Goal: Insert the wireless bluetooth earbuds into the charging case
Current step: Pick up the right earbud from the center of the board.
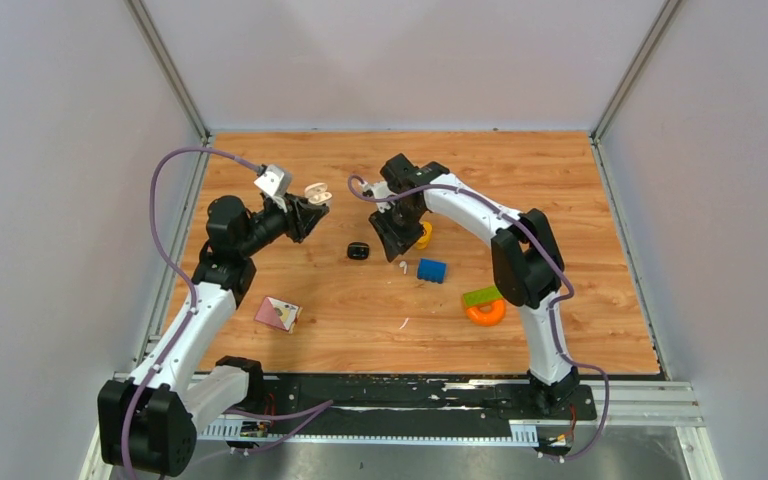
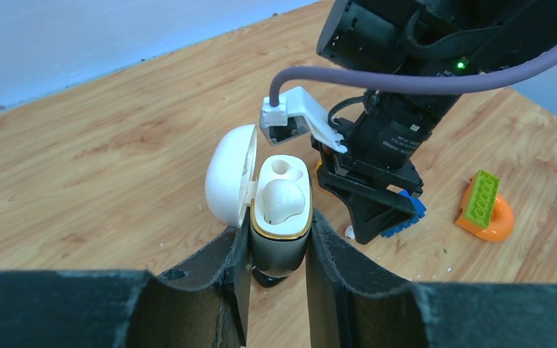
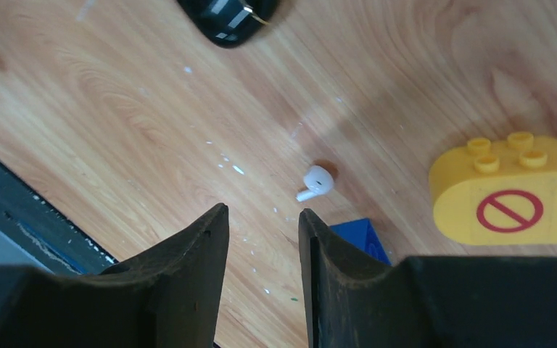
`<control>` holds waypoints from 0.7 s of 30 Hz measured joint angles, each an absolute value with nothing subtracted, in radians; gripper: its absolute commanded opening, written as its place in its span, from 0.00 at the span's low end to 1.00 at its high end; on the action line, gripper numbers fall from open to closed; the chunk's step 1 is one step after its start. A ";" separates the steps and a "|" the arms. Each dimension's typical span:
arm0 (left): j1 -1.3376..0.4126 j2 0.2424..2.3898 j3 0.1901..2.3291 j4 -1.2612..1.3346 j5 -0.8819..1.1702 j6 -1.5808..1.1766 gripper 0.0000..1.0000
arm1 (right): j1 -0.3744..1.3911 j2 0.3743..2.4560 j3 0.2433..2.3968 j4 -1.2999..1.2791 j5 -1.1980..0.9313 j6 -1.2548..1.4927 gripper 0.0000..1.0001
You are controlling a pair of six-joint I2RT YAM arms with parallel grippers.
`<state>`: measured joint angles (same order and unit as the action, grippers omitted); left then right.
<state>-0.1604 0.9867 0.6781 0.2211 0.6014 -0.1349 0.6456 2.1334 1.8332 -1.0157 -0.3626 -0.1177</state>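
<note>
My left hand (image 2: 279, 226) clamps the charging case (image 2: 279, 255) lid-open for loading, one socket seemingly vacant. My right hand (image 3: 261, 216), jaws parted and empty, hovers near the centre-frame earbud (image 3: 318, 181).

We viewed the table (image 1: 360, 320) from high behind; both wrist cameras hung close, left facing across, right downward, all sharing the blue brick (image 1: 432, 269).
</note>
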 measured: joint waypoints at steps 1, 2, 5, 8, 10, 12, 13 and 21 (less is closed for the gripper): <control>-0.159 0.987 0.678 0.217 0.601 -0.133 0.01 | 0.646 2.141 1.834 -1.022 -0.343 -0.105 0.38; -0.158 0.987 0.678 0.214 0.600 -0.132 0.01 | 0.646 2.149 1.834 -1.032 -0.321 -0.092 0.36; -0.157 0.987 0.678 0.212 0.600 -0.133 0.01 | 0.645 2.163 1.833 -1.051 -0.271 -0.064 0.35; -0.157 0.989 0.678 0.213 0.601 -0.135 0.01 | 0.645 2.168 1.833 -1.059 -0.235 -0.037 0.34; -0.157 0.994 0.678 0.213 0.601 -0.136 0.01 | 0.645 2.177 1.833 -1.059 -0.224 -0.021 0.34; -0.157 1.001 0.678 0.213 0.601 -0.137 0.01 | 0.645 2.189 1.833 -1.058 -0.216 -0.011 0.33; -0.157 1.004 0.678 0.213 0.601 -0.137 0.01 | 0.646 2.199 1.833 -1.059 -0.215 -0.006 0.33; -0.157 1.011 0.678 0.213 0.601 -0.143 0.01 | 0.655 2.253 1.833 -1.057 -0.206 0.018 0.33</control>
